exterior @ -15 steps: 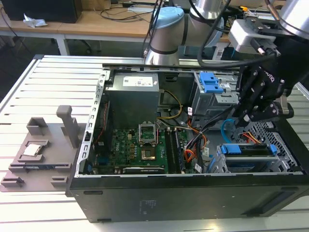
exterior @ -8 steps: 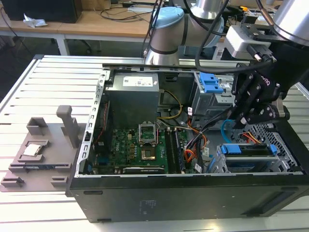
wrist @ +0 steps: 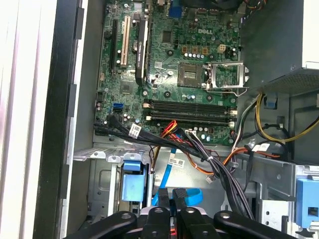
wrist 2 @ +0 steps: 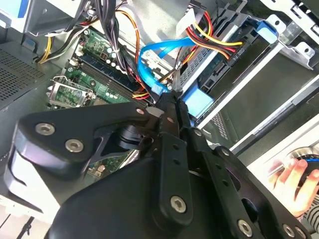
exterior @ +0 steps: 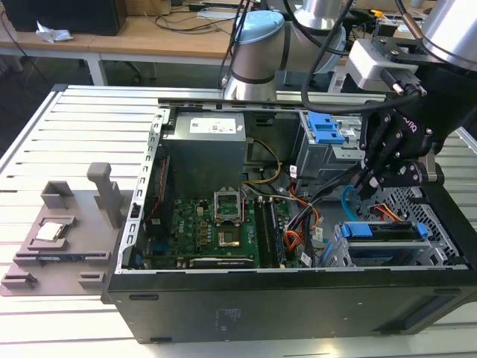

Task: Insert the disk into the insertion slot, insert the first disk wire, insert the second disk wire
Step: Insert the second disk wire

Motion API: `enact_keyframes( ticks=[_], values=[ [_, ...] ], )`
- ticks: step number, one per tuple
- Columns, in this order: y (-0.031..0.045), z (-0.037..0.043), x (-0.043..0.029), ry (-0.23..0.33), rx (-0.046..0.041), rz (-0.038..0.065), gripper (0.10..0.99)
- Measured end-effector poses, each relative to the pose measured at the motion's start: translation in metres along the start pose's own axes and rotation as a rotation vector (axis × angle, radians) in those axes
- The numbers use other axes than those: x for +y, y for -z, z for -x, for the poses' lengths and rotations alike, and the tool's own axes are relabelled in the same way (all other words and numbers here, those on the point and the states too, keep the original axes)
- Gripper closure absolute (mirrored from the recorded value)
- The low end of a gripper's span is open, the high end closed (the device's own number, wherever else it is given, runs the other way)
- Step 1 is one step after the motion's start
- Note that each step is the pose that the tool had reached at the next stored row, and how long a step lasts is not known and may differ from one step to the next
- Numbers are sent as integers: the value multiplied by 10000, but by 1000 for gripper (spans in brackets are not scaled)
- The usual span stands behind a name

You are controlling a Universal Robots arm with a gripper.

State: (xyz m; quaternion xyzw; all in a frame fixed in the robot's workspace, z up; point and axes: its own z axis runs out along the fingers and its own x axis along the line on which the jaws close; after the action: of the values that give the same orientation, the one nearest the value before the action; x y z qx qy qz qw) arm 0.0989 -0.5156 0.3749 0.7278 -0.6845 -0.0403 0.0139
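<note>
— Where is the disk (exterior: pixel 380 242)?

— It lies flat inside the insertion slot (exterior: pixel 440 250), the silver perforated cage in the corner of the computer case (exterior: pixel 298 298) at the exterior view's near right. Its blue carrier lines up with the cage's open side. The second wrist view shows the disk (wrist 2: pixel 222 67) seated between the cage's rails (wrist 2: pixel 291 50).

— And the gripper (exterior: pixel 364 183)?

— It hangs just above that cage, tilted down into the case. In the second wrist view its fingers (wrist 2: pixel 167 99) stand narrow, pinched on the plug end of the blue disk wire (wrist 2: pixel 147 59), which loops up from the tips toward the bundle of orange, red and black cables (wrist 2: pixel 209 35). The first wrist view shows the same: the two black tips (wrist: pixel 171 195) close together with the blue disk wire (wrist: pixel 192 195) curling at them.

— Is the plug in the disk?

— It seems to sit just off the disk's end, but the fingers cover the joint, so that cannot be told.

— Anything else?

— The motherboard (exterior: pixel 216 224) fills the case's middle, and the power supply (exterior: pixel 205 142) sits along its far edge. A grey fixture (exterior: pixel 67 224) rests on the desk beside the case, at the exterior view's left. A person's hand (wrist 2: pixel 294 174) shows outside the case wall in the second wrist view.
</note>
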Motion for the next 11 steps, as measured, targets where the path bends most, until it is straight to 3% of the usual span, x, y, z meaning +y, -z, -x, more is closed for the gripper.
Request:
enact_keyframes(
  ticks=[7,9,11],
  values=[
    [0,-19,2,-1,6,0,929],
    [-1,-71,0,0,7,1,929],
    [-32,-175,-24,-1,7,3,929]
  ],
)
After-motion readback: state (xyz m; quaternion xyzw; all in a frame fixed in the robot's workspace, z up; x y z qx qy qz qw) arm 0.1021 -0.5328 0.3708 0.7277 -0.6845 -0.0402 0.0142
